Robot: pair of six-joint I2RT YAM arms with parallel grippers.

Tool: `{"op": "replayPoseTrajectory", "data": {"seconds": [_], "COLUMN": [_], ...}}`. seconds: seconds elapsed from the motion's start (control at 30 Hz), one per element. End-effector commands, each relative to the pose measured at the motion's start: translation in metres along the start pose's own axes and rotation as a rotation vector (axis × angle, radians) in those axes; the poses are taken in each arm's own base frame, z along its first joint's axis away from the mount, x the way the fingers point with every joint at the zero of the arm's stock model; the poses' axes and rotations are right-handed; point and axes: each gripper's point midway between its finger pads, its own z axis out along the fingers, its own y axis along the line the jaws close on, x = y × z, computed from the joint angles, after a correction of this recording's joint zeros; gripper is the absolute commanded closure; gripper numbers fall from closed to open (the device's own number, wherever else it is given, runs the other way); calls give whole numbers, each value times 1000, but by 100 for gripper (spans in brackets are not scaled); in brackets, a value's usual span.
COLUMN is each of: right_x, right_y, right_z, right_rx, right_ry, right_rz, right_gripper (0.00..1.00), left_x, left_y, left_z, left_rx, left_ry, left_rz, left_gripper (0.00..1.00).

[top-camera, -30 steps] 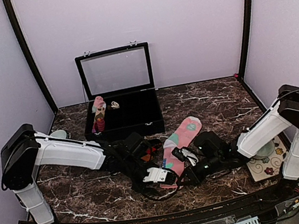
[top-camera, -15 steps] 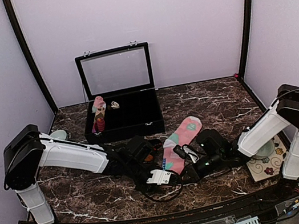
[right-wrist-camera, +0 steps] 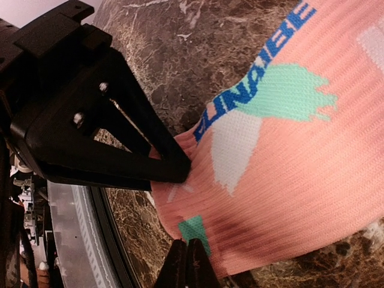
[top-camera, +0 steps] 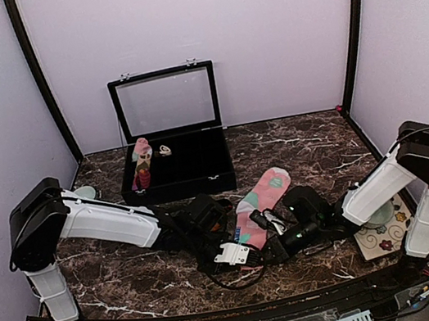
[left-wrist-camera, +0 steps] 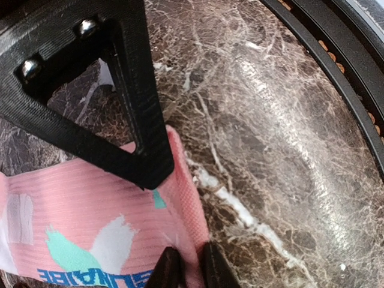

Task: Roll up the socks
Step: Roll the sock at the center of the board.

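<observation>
A pink sock [top-camera: 261, 195] with teal and white spots lies diagonally on the marble table, its cuff toward the near edge. Both grippers meet at that cuff. In the left wrist view my left gripper [left-wrist-camera: 191, 271] pinches the sock [left-wrist-camera: 90, 210] at its cuff's side edge, pink fabric between the fingertips. In the right wrist view my right gripper [right-wrist-camera: 186, 264] is shut on the cuff's corner beside a teal patch of the sock [right-wrist-camera: 300, 168]. The left gripper's black finger [right-wrist-camera: 120, 144] rests on the cuff just beside it. From above, the left gripper [top-camera: 232, 250] and right gripper [top-camera: 264, 243] sit side by side.
A black case [top-camera: 193, 182] with its glass lid raised stands at the back, holding an upright sock roll [top-camera: 142, 165] and a small white item [top-camera: 164, 149]. A floral mat [top-camera: 371, 245] lies under the right arm. A teal dish [top-camera: 83, 193] sits far left. The black front rail [left-wrist-camera: 336, 66] runs close by.
My left gripper has slid right to the cuff's edge and closed on it. The right gripper has stayed shut at the cuff, shifting only slightly.
</observation>
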Motion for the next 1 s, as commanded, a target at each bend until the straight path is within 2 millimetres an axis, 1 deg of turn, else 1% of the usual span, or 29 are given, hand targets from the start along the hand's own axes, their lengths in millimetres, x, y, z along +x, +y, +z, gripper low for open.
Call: {"op": "replayPoseTrajectory", "data": {"seconds": [0.0, 0.07, 0.13, 0.17, 0.2, 0.23, 0.3, 0.33, 0.4, 0.47, 0.5, 0.57, 0.6, 0.77, 0.87, 0.97], "right_x": [-4, -8, -11, -16, -18, -15, -17, -18, -17, -15, -12, -7, 0, 19, 23, 21], "right_y": [-1, -3, -1, 9, 16, 19, 25, 27, 29, 28, 28, 31, 34, 39, 40, 43], "right_z": [-4, -8, -15, -23, -30, -38, -52, -58, -65, -68, -68, -65, -60, -31, -15, -4], "right_rx": [19, 50, 59, 41, 25, 20, 36, 52, 87, 120, 131, 145, 146, 222, 272, 316], "right_ry": [-13, -39, -69, -113, -150, -189, -256, -272, -289, -285, -277, -252, -222, -113, -85, -83], "right_rz": [-43, -77, -138, -196, -255, -307, -398, -434, -515, -561, -584, -640, -675, -831, -904, -969], "right_gripper": [92, 85, 75, 69, 65, 62, 54, 51, 50, 50, 50, 51, 51, 52, 52, 52], "left_x": [42, 35, 30, 27, 24, 21, 13, 10, 2, -1, -6, -8, -7, -8, -10, -10], "left_y": [-38, -40, -39, -40, -38, -38, -34, -36, -36, -36, -37, -37, -37, -32, -29, -30], "left_z": [8, 4, -1, -3, -5, -8, -13, -16, -19, -19, -21, -21, -21, -22, -24, -24], "left_rx": [153, 198, 245, 271, 293, 316, 364, 401, 456, 491, 519, 547, 559, 637, 670, 694], "left_ry": [158, 122, 90, 76, 59, 40, -4, -20, -55, -70, -100, -116, -117, -155, -174, -175], "left_rz": [-84, -128, -186, -216, -247, -283, -358, -403, -472, -521, -543, -581, -598, -688, -722, -733], "left_gripper": [88, 93, 96, 96, 96, 96, 96, 96, 96, 95, 95, 95, 95, 95, 95, 95]}}
